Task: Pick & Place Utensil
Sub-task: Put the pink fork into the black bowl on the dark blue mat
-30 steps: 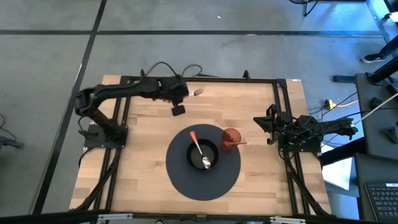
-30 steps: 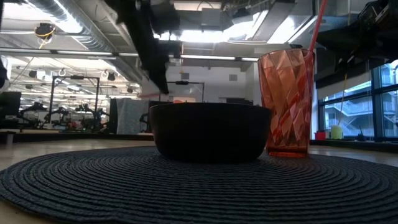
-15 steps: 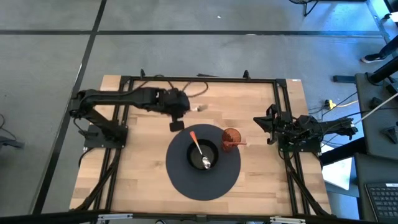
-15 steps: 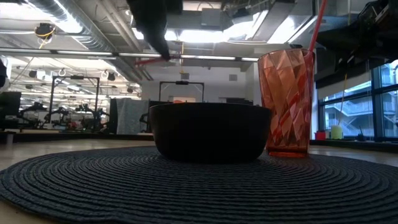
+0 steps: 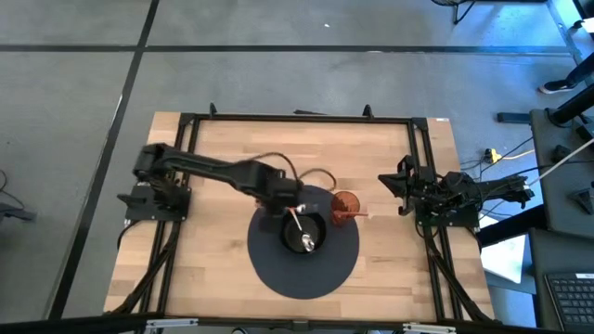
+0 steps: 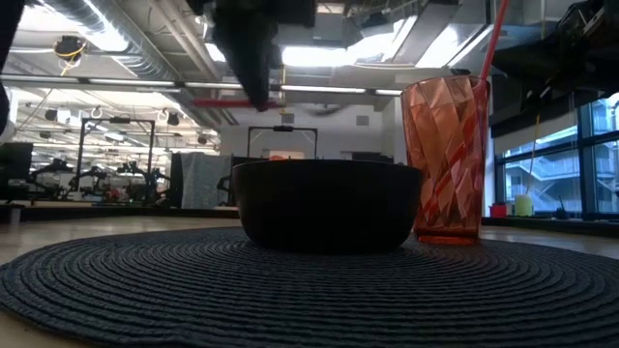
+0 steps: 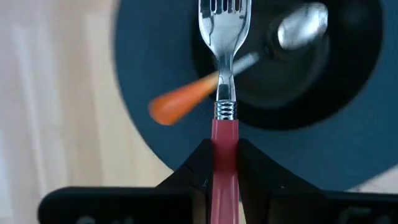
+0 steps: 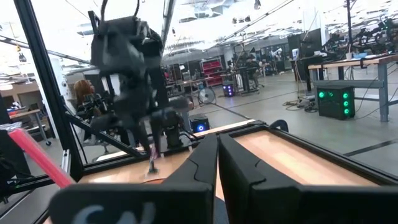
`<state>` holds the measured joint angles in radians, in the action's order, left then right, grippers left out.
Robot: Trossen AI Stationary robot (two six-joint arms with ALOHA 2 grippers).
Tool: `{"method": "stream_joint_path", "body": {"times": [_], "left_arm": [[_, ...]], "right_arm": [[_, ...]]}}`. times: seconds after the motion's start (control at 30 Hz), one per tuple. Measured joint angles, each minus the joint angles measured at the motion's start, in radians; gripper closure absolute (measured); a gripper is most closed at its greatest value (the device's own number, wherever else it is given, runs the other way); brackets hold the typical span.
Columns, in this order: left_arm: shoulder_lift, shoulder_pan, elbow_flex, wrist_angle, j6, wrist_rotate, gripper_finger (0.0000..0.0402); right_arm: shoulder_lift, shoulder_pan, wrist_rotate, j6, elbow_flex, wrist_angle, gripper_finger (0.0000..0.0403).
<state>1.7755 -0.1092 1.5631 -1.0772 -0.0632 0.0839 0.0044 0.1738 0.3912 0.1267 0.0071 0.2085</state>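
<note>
My left gripper [image 5: 283, 199] hangs over the far left rim of the black bowl [image 5: 316, 224], shut on a fork [image 7: 224, 68] with a red handle. The fork's tines [image 7: 224, 11] reach out over the bowl. A spoon [image 7: 301, 26] with an orange handle [image 7: 180, 102] lies in the bowl, its handle resting on the rim. The bowl and an orange faceted cup [image 6: 445, 159] stand on a round dark mat [image 5: 302, 274]. A red rod [image 6: 493, 39] sticks up out of the cup. My right gripper [image 5: 385, 181] waits at the table's right side, shut. My left gripper pinches the fork's red handle [image 7: 224, 140] between its two fingers [image 7: 200, 158], just behind the metal neck. The fork lies level across the fingers, tines pointing forward. It is lifted clear above the bowl and the mat.
The cup stands right of the bowl, close to it. Bare wood [image 5: 213, 260] lies around the mat. A black frame [image 5: 297, 118] runs along the table's edges. The room beyond shows benches and other robot rigs.
My left gripper has travelled from the table's far side toward the near edge and rightward, carrying the fork, until it stands over the bowl's rim. It stayed shut on the fork. The bowl, spoon and cup have not moved.
</note>
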Motion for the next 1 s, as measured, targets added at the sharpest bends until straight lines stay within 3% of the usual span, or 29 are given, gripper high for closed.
{"method": "stream_joint_path", "body": {"times": [0.17,0.5,1.0], "left_arm": [[0.139,-0.024,0.117,-0.14,0.039,-0.005,0.0364],[0.299,-0.039,0.258,-0.206,0.128,-0.059,0.0364],[0.327,-0.054,0.263,-0.242,0.137,-0.052,0.0364]], "right_arm": [[0.0,0.0,0.0,0.0,0.0,-0.001,0.0386],[0.0,0.0,0.0,0.0,0.0,-0.001,0.0386],[0.0,0.0,-0.001,0.0,0.0,-0.004,0.0386]]}}
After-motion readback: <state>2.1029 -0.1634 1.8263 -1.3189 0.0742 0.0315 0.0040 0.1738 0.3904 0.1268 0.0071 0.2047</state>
